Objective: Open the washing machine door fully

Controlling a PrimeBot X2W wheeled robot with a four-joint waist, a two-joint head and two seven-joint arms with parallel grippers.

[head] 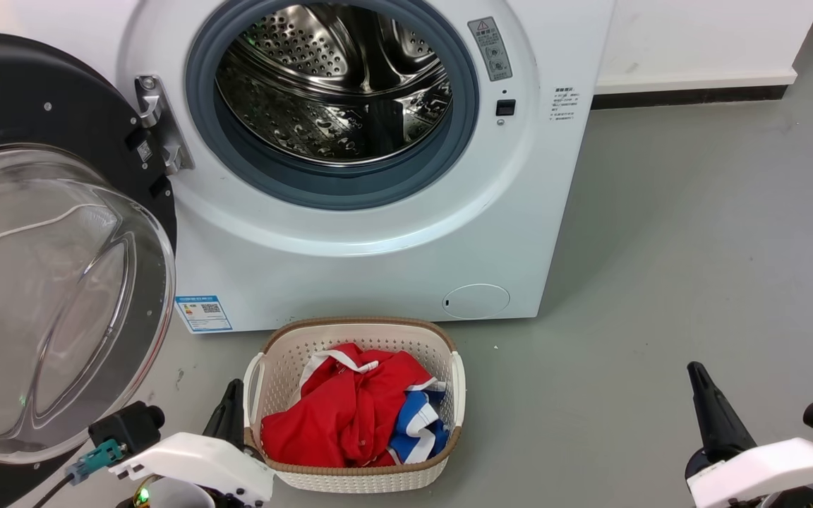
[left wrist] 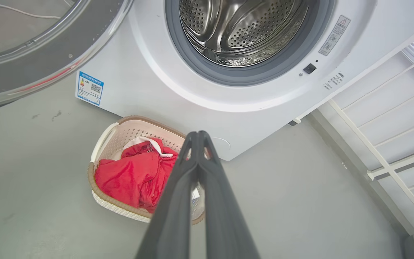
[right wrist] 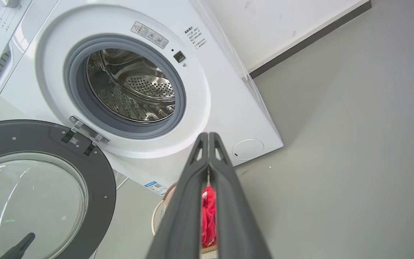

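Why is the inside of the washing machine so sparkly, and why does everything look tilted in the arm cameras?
Head view: the steel drum sparkles with bright reflections, and the washing machine door shows pale glare streaks on its glass. Left wrist view: the tilted wide lens makes the washing machine lean. Right wrist view: the right end effector looms large, close to the lens.

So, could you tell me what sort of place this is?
Likely a laundry area: a white front-loading washing machine with its door open, and a basket of clothes on the grey floor.
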